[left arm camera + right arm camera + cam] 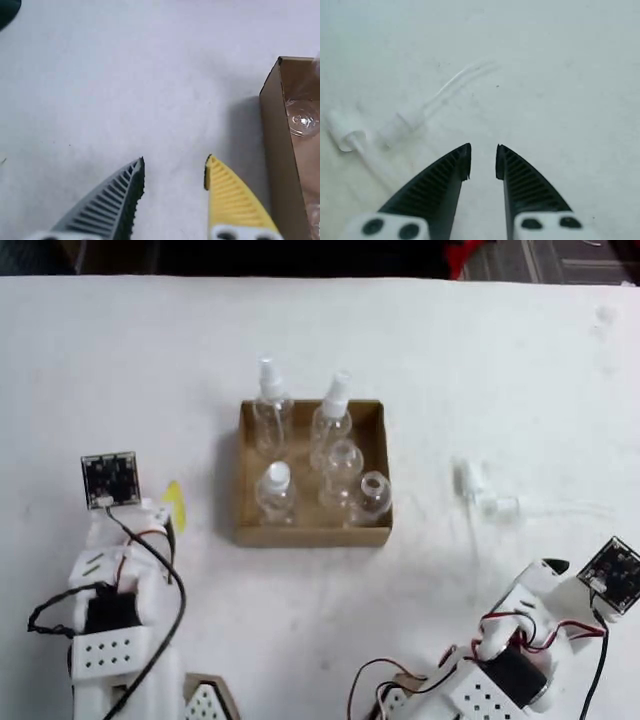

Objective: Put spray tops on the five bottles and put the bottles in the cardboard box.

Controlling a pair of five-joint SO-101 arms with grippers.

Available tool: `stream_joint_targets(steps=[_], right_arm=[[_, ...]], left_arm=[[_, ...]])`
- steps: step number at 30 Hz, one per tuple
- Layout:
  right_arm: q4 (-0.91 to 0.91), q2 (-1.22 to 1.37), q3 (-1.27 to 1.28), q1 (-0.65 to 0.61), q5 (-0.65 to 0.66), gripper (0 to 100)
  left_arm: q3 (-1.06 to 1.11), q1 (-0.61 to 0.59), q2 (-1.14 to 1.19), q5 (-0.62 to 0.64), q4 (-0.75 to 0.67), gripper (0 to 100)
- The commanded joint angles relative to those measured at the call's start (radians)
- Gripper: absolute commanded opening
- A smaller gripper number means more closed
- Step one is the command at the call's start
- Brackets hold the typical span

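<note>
5 bottles (272, 425) stood in the cardboard box (312, 533), mid tabletop (120, 370): 2 at back w/ spray tops (268, 375) on, 1 front-left w/ a white top, 2 open-necked. 2 more spray tops (405, 120) lay loose on the tabletop right of the box, near the right gripper (483, 155), fingers slightly parted & empty. The left gripper (174, 167), fingers spread & empty, hung beside the box's corner, where its wrist view caught 1 bottle's round base.

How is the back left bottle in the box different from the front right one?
The clear plastic bottle at the back left wears a white spray top; the clear plastic bottle at the front right has an open neck. The first therefore stands taller. Both stand upright inside the brown cardboard box.
</note>
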Motion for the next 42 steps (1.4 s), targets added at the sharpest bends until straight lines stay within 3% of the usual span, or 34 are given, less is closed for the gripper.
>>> stream_joint_targets(steps=[1,4,8,13,15,22,28,34,38,42], right_arm=[[0.019,0.002,-0.043,0.007,0.017,7.0],[0.024,0.002,-0.038,-0.015,0.133,7.0],[0.028,0.002,0.006,-0.139,0.298,6.9],[0.033,0.002,0.064,-0.285,0.485,6.7],[0.030,0.002,0.077,-0.315,0.528,6.7],[0.027,0.002,0.077,-0.329,0.539,7.0],[-0.051,0.002,-0.026,-0.372,0.620,7.0],[-0.030,0.025,-0.265,-0.392,0.479,7.0],[0.015,0.226,-0.436,-0.464,0.474,7.0],[0.088,0.581,-0.666,-0.535,0.471,7.0]], left_arm=[[-0.075,-0.013,-0.015,0.012,0.012,19],[-0.075,-0.013,-0.015,0.012,0.011,19],[-0.078,-0.008,-0.015,-0.035,0.005,19],[-0.089,-0.007,-0.015,-0.164,0.003,2],[-0.089,-0.007,-0.015,-0.180,0.003,4],[-0.080,0.004,-0.015,-0.178,0.002,2],[-0.041,0.145,-0.015,-0.187,0.008,3],[-0.041,0.151,-0.015,-0.190,0.012,3],[-0.041,0.156,-0.015,-0.292,0.012,3],[-0.043,0.153,-0.015,-0.298,0.012,3]])
